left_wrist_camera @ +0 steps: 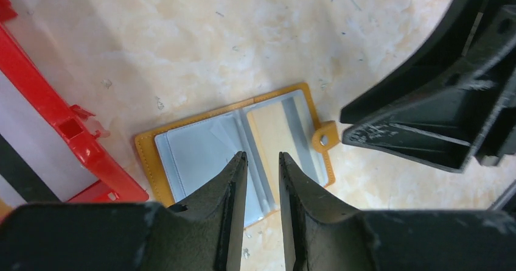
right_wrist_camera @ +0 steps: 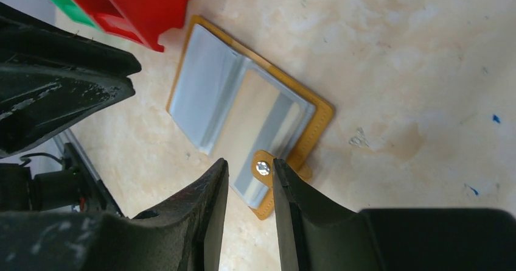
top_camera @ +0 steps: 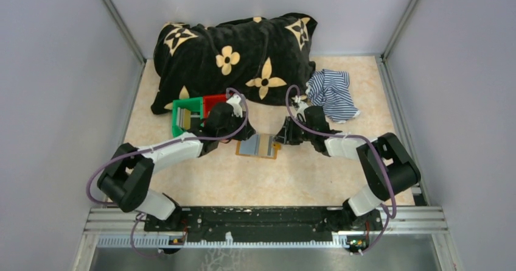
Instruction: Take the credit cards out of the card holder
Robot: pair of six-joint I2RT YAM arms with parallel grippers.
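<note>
**Spotter:** Which step are you on?

**Me:** An early one, I judge. On the pale marbled desk [top_camera: 201, 179], the small tan-orange bifold card holder [top_camera: 258, 146] lies spread flat between my two arms, with its grey-blue pockets facing up. The thin greyish and yellowish credit cards [left_wrist_camera: 271, 128] sit inside those pockets, and I see none out on the desk.

**Spotter:** And the claws?

**Me:** My left claw [left_wrist_camera: 261, 156] hangs over the centre fold, jaws a narrow slit apart with nothing between them. My right claw [right_wrist_camera: 251, 161] is also slightly parted and empty. Its tips frame the little snap tab [right_wrist_camera: 263, 168] on the holder's edge, and I can't tell whether they touch it.

**Spotter:** Next move?

**Me:** I reckon one claw has to pin the holder while the other teases a card's edge out of its pocket. The cards lie flush, so the pinch calls for a shallow angle.

**Spotter:** How much room do you have?

**Me:** The big black flower-print blanket [top_camera: 231, 52] fills the far side, well apart. The green plastic bin [top_camera: 182, 109] and red plastic bin [top_camera: 213, 100] stand near the holder's left and crowd my left arm. The striped blue-white cloth [top_camera: 333, 91] lies beyond my right arm. The near desk is open, so I'd draw the cards that way.
</note>
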